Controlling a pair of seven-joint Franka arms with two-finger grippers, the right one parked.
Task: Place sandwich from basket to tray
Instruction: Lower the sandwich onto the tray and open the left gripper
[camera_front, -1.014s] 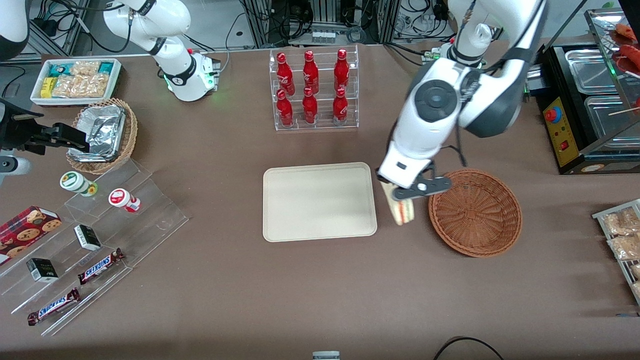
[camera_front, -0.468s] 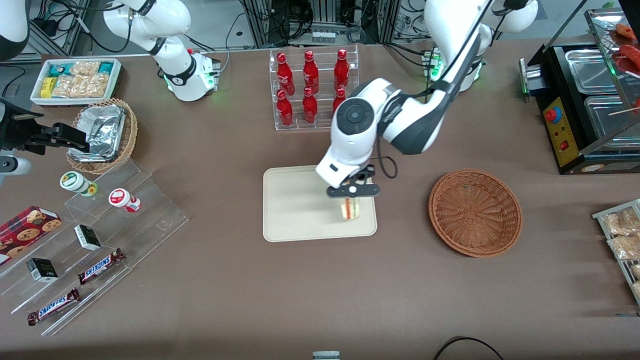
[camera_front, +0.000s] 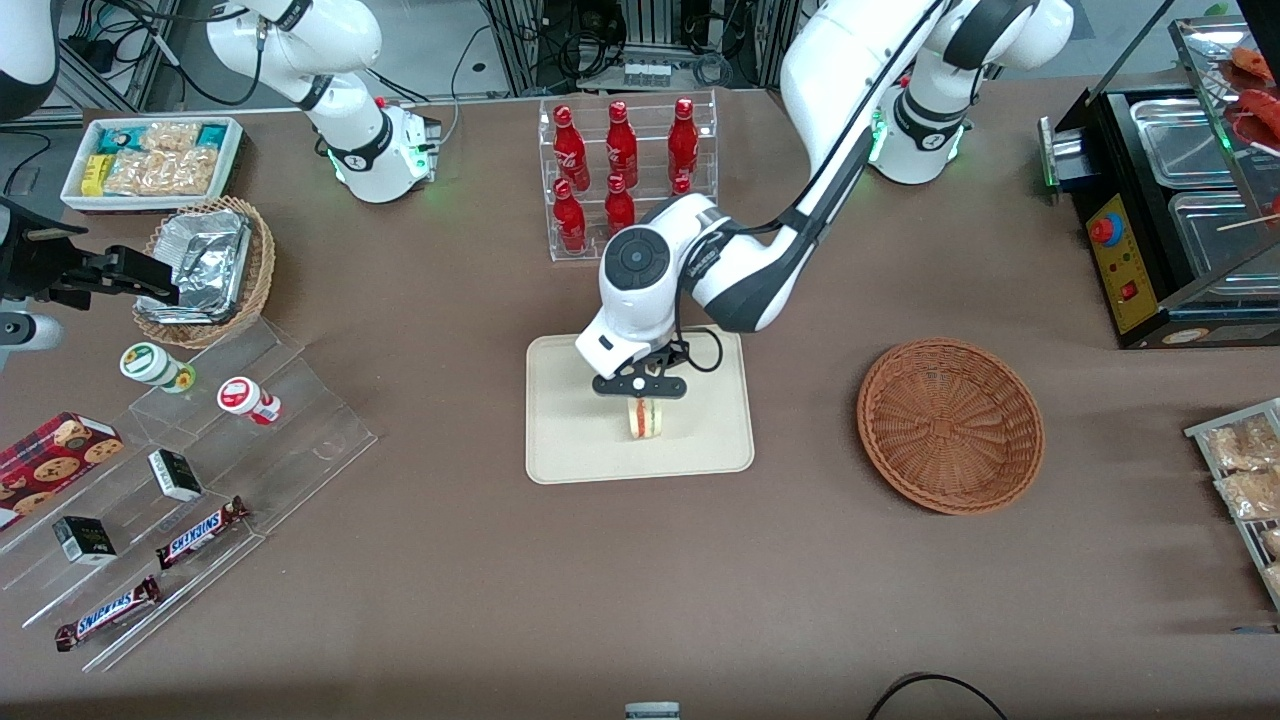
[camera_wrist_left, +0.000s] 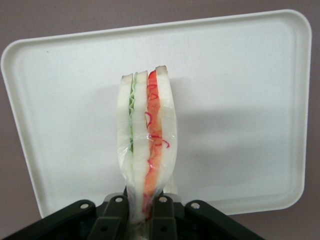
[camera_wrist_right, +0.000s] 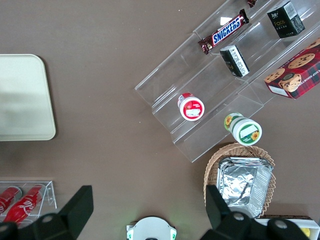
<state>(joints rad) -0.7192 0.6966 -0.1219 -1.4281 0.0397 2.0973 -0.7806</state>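
My left gripper (camera_front: 643, 391) is shut on the sandwich (camera_front: 646, 418), a wrapped white-bread wedge with red-orange and green layers, and holds it over the middle of the cream tray (camera_front: 570, 440). The wrist view shows the sandwich (camera_wrist_left: 147, 145) pinched at its narrow end by the gripper (camera_wrist_left: 142, 220), hanging upright above the tray (camera_wrist_left: 240, 100). I cannot tell whether it touches the tray. The reddish-brown wicker basket (camera_front: 950, 424) stands beside the tray toward the working arm's end, with nothing in it.
A clear rack of red bottles (camera_front: 625, 180) stands farther from the front camera than the tray. A foil-lined basket (camera_front: 208, 270), a white snack tub (camera_front: 150, 160) and acrylic steps with snacks (camera_front: 190, 470) lie toward the parked arm's end. A black appliance (camera_front: 1170, 210) sits at the working arm's end.
The gripper has carried the sandwich from beside the basket, across the tray's edge, to above the tray's middle, and it now hangs lower.
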